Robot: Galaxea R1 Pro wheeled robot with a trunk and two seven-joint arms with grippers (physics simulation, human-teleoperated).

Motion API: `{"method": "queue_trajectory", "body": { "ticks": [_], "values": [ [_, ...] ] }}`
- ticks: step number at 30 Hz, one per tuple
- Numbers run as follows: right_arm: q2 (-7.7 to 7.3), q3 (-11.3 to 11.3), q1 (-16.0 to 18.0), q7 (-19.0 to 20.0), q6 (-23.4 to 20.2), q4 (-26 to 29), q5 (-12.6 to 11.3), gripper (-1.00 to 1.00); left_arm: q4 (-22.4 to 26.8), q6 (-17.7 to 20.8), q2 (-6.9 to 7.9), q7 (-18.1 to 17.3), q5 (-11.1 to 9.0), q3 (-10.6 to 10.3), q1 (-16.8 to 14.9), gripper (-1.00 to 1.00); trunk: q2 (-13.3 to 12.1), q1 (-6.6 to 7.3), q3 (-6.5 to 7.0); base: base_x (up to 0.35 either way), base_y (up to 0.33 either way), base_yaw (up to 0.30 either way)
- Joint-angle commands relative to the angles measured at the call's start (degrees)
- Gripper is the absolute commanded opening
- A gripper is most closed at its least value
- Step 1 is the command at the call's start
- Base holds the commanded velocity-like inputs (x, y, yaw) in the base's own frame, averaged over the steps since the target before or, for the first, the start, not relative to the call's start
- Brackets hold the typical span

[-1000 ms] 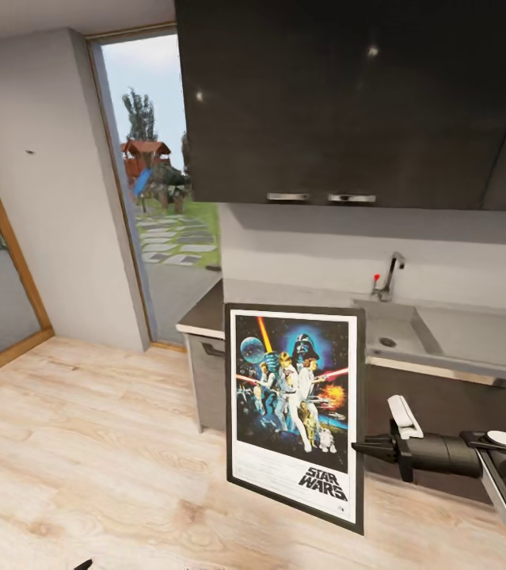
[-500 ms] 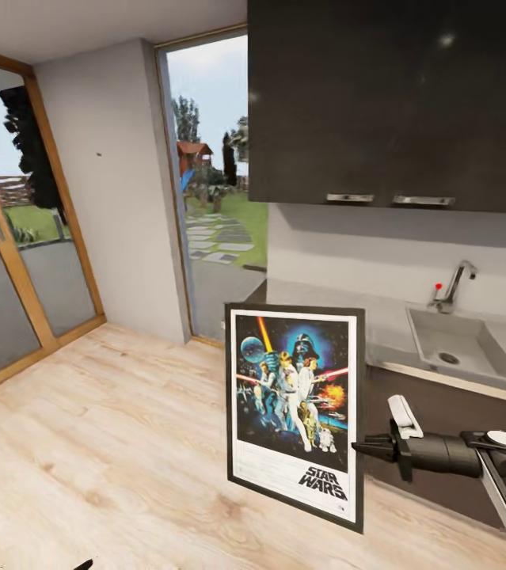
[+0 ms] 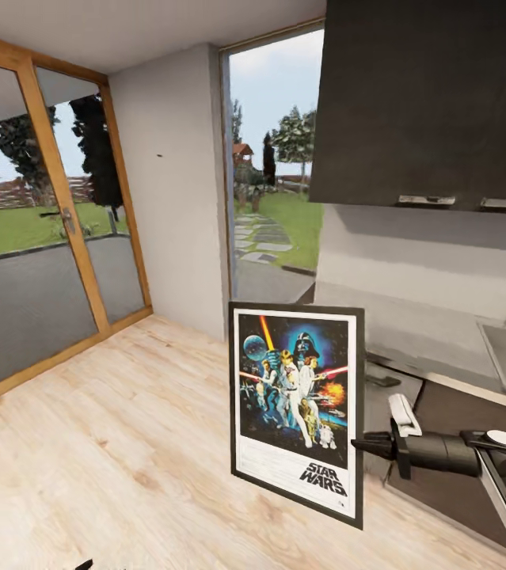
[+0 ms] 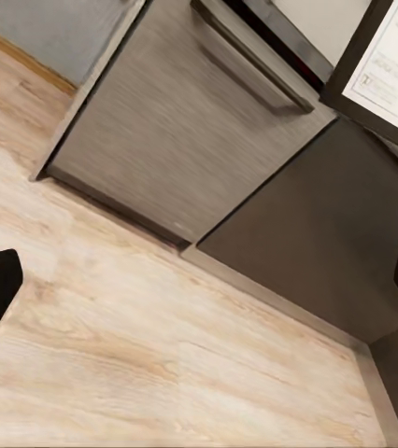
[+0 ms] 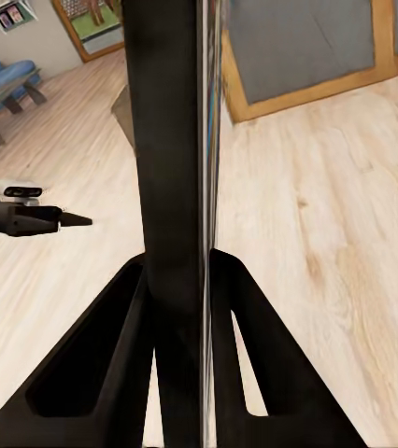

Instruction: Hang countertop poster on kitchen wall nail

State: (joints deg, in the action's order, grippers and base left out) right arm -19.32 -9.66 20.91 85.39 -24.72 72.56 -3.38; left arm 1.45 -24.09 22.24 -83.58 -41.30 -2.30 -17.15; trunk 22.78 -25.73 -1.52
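Right tool (image 3: 361,445) is clamped on the poster (image 3: 297,409)'s right edge, holding it upright at frame center. Looks stiff, thin and light, so an edge pinch probably lets it swing. The nail (image 3: 158,155) sits upper left; left tool (image 4: 199,280) hangs apart.

- The poster (image 3: 296,408) looks like glossy printed paper in a thin matt black frame.
- The floor (image 3: 110,443) is pale wood planking with visible grain, smooth.
- At two o'clock, the wall cabinets (image 3: 431,99) are dark and faintly glossy, with brushed metal handles (image 3: 425,200).
- The counter (image 3: 419,336) is matt grey.
- The door frame (image 3: 62,214) at ten o'clock is warm wood around glass.
- The right tool (image 3: 361,442) is matt black, plastic-looking.
- The lower cabinet front (image 4: 185,121) shows brushed grey grain.
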Motion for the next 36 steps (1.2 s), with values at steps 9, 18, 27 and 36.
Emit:
{"method": "queue_trajectory", "body": {
  "ticks": [9,18,27,36],
  "values": [
    [0.05,0.0,0.0,0.2,-0.8,0.0,-0.1,-1.00,0.0,-0.3,0.00,-0.1,-0.3,-0.3,-0.1,1.00,0.1,-0.05,-0.14,0.149,0.304,0.132],
    [0.07,0.0,0.0,0.2,-0.8,-0.1,-0.1,-1.00,0.0,-0.3,0.00,-0.1,-0.3,-0.3,-0.1,1.00,0.1,-0.05,-0.14,0.153,0.318,0.004],
    [0.07,0.0,0.0,0.2,-0.8,-0.1,-0.1,-1.00,0.0,-0.3,0.00,-0.1,-0.3,-0.3,-0.1,1.00,0.1,-0.05,-0.14,0.160,0.318,0.000],
    [0.07,0.0,0.0,0.2,-0.8,-0.1,-0.1,-1.00,0.0,-0.3,0.00,-0.1,-0.3,-0.3,-0.1,1.00,0.1,-0.05,-0.14,0.167,0.318,0.000]
  ]
}}
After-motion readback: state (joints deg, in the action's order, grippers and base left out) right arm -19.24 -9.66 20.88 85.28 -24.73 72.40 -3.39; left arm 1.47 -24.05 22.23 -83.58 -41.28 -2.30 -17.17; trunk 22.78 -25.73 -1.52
